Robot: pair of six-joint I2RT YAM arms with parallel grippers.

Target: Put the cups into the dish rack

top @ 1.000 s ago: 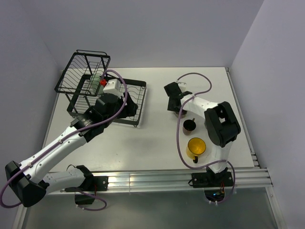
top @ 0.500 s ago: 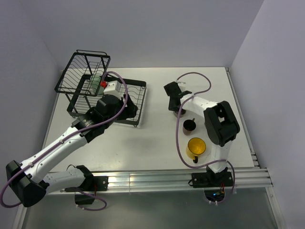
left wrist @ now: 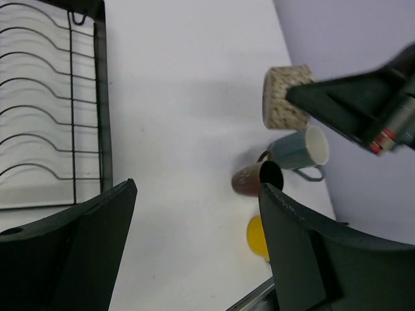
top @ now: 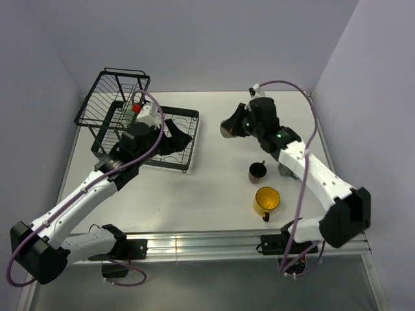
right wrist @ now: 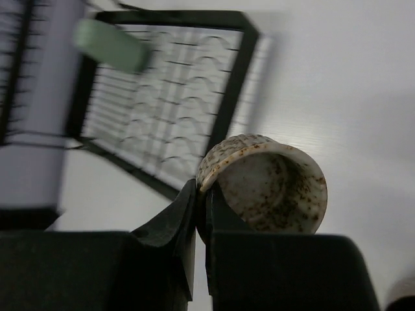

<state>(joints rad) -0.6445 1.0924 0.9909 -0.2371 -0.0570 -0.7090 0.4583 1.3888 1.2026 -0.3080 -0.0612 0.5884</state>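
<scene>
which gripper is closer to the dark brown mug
Right. The right gripper, holding the beige speckled cup, is just beyond the dark brown mug; the left gripper is farther off, over the dish rack.

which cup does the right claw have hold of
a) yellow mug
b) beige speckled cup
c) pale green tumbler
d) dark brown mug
b: the right claw is pinching the rim of the beige speckled cup, while the yellow mug and the dark brown mug stand apart from it, ungripped.
</scene>
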